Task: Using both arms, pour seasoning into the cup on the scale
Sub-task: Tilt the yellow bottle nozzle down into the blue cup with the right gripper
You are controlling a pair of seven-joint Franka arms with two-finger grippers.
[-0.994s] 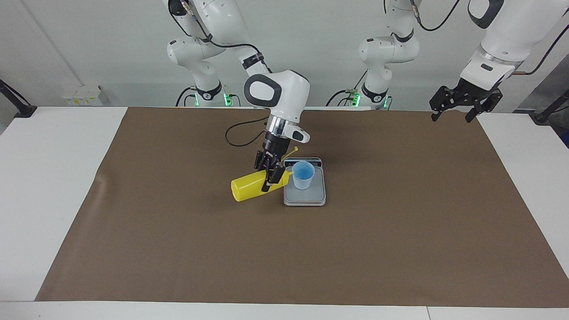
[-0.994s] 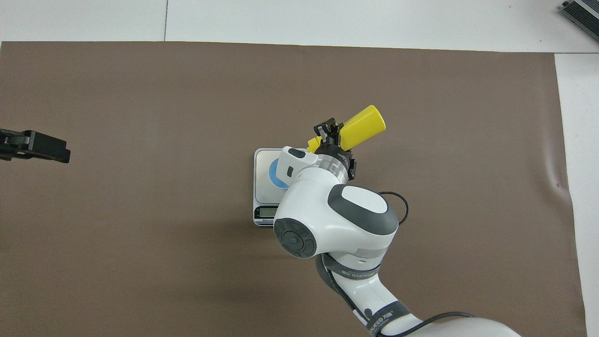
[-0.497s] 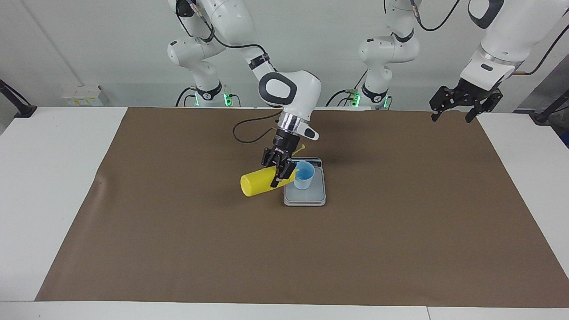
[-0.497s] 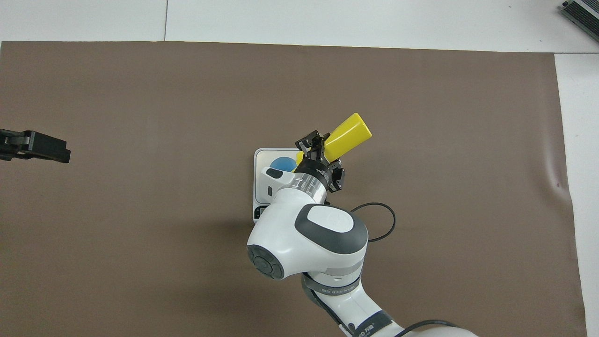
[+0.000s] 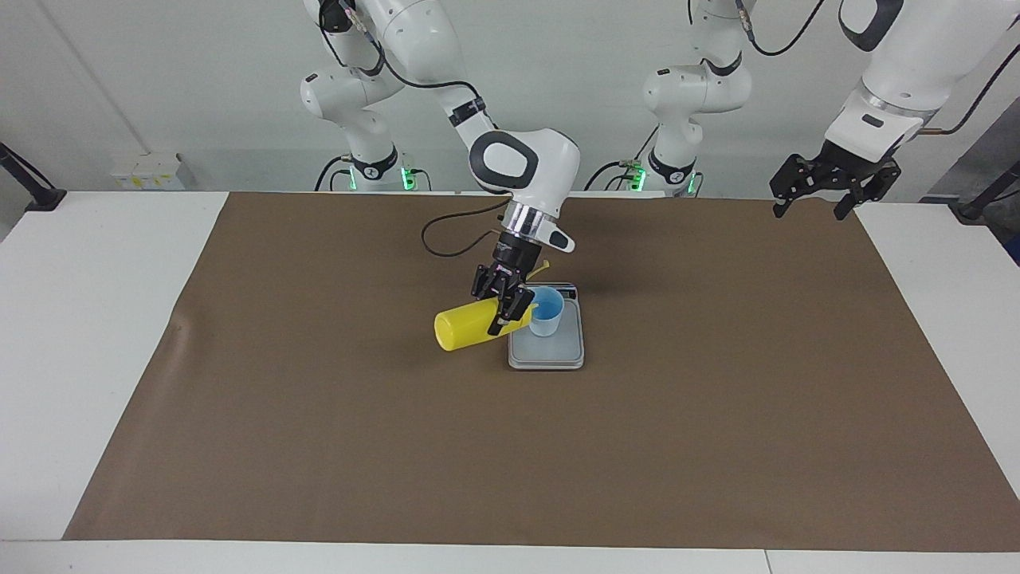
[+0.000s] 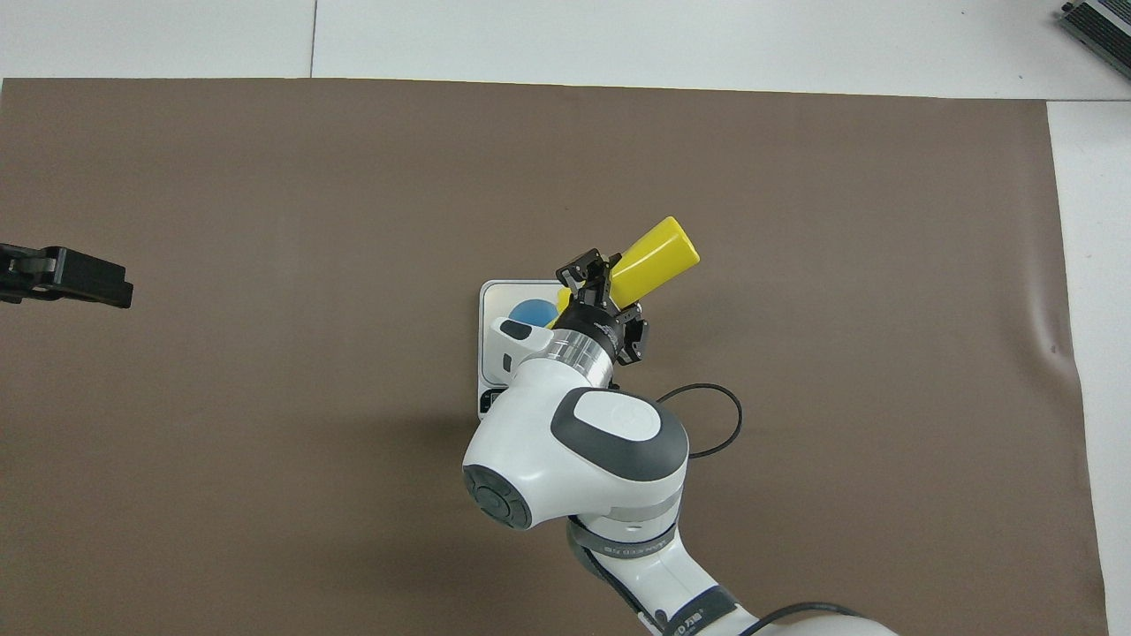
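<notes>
Right tool [image 5: 500,311] clamped, wrist tilted (left tool [image 5: 813,207] agape, raised)

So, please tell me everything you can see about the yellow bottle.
The yellow bottle is a bright yellow cylinder that looks like soft plastic, with a flat base and a thin yellow cap strap sticking out near its top. It is tipped almost on its side in the air, base toward the right arm's end of the table, nozzle end at the rim of the blue cup on the scale. The right pincer is shut on its upper part and leaves the nozzle end showing. Nothing else touches it.
</notes>
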